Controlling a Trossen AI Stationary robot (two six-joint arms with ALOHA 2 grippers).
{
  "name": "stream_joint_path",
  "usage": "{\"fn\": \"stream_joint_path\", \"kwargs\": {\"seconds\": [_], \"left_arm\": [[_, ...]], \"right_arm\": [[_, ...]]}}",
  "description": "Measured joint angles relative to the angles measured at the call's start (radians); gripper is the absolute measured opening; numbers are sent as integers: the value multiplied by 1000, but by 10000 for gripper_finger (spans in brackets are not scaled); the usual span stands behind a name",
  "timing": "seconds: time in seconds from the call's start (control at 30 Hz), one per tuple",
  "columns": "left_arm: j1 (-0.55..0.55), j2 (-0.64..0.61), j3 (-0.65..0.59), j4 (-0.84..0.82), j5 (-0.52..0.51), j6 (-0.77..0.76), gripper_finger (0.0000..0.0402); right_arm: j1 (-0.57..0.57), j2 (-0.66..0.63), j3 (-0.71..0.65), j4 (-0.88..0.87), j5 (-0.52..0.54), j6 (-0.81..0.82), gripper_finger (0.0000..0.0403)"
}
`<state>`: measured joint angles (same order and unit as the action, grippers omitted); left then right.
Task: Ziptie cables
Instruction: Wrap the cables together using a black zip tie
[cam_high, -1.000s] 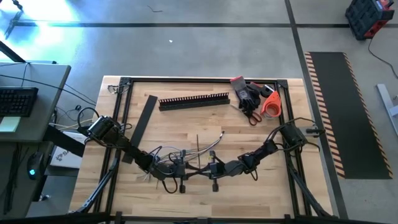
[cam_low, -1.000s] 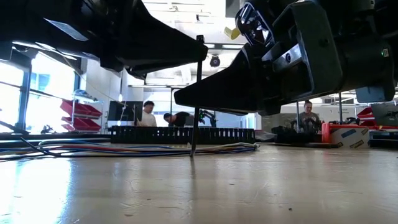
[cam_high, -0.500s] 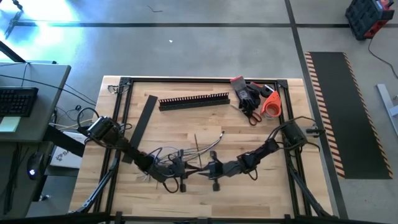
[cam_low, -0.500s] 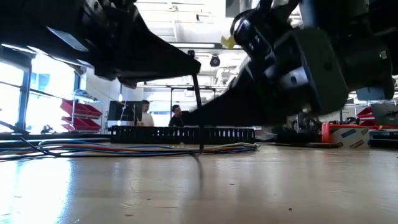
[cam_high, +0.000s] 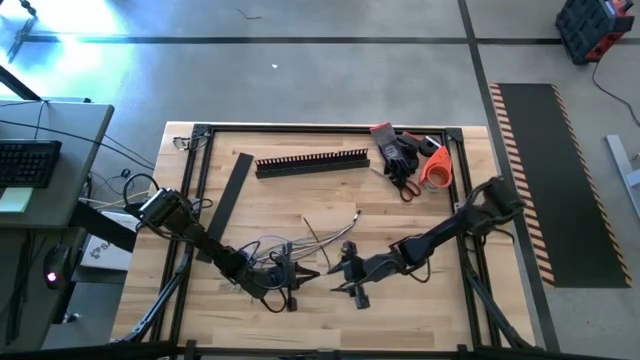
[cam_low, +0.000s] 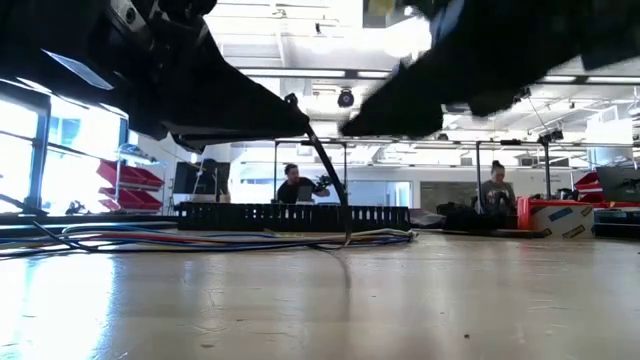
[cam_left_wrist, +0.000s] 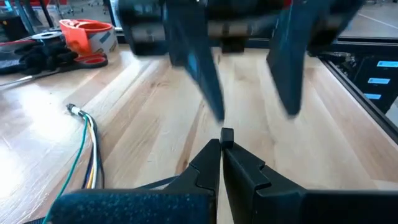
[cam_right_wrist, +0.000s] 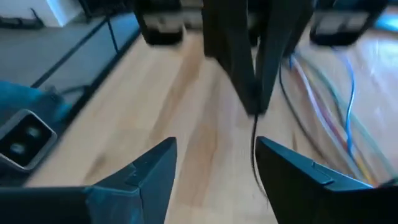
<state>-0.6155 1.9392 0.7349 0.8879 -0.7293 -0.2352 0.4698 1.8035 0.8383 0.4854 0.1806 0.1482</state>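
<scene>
While both arms meet low over the wooden table (cam_high: 420, 195), clutter sits along its far edge.
Slotted duct (cam_high: 312, 162), flat black strip (cam_high: 230, 194), gloves (cam_high: 397, 150), orange tape roll (cam_high: 436, 170); people work in the room behind. Cables (cam_high: 300, 245) lie mid-table beneath and beyond the left gripper. Left gripper (cam_high: 303, 274) is pressed together on a thin zip tie (cam_low: 325, 172); right gripper (cam_high: 337, 272), closed a second ago, now spread and backed off.

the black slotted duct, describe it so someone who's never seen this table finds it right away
Start at the wooden table's far edge in the high view. The slotted duct lies flat just inside it, left of the pile with the orange item. Its row of comb teeth distinguishes it from the plain flat black strip angled at its left.
</scene>
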Motion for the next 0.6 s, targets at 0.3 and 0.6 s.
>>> {"fn": "stream_joint_path", "kwargs": {"seconds": [0.3,0.6], "left_arm": [[22,0,0,-6,113,-30,0],[99,-9,0,-58,255,-69,0]], "right_arm": [[-58,-36,-2,-101,97,83,158],[-71,238,-2,188,30,57,106]]}}
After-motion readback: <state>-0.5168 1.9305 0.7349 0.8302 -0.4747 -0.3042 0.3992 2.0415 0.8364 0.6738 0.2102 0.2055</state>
